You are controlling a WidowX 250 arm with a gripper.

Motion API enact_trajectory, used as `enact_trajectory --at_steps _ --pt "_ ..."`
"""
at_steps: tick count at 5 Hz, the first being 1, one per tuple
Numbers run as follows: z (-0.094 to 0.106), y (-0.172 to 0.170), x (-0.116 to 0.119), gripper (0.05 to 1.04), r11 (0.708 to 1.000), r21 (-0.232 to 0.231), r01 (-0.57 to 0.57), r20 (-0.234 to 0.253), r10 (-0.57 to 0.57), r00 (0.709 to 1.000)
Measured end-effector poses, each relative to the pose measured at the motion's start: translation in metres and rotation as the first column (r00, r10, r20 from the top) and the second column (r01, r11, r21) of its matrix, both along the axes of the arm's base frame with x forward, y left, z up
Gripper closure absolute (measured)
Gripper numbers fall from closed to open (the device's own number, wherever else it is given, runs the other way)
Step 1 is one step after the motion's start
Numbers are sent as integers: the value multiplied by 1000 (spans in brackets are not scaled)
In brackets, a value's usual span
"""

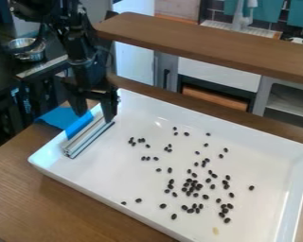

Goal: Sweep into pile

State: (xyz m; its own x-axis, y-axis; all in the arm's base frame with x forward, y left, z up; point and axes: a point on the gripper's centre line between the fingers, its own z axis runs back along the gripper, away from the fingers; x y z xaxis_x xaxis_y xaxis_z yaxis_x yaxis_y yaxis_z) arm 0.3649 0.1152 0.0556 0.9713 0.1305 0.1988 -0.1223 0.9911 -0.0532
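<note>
While dark beans [199,187] dot the tray [103,175], the hand [96,113] hangs by metal bars [89,137], fingers apart.

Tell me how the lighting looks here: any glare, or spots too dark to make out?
Camera view: the white tray is brightly lit, with a small streak of glare on its floor toward the far side; camera view, upper left: the black arm partly merges with the dark background, while the metal bowl catches bright glints.
</note>
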Motion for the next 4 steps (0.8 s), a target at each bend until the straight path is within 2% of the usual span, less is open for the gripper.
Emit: enact_trajectory --at_steps 1,2,4 --pt "-14 -1 -3 84 1000 -11 -8 -36 7 999" --pt "-27 -2 -1 84 999 10 -36 -74 36 997" --pt "-39 1 8 84 995 91 -32 -55 37 998"
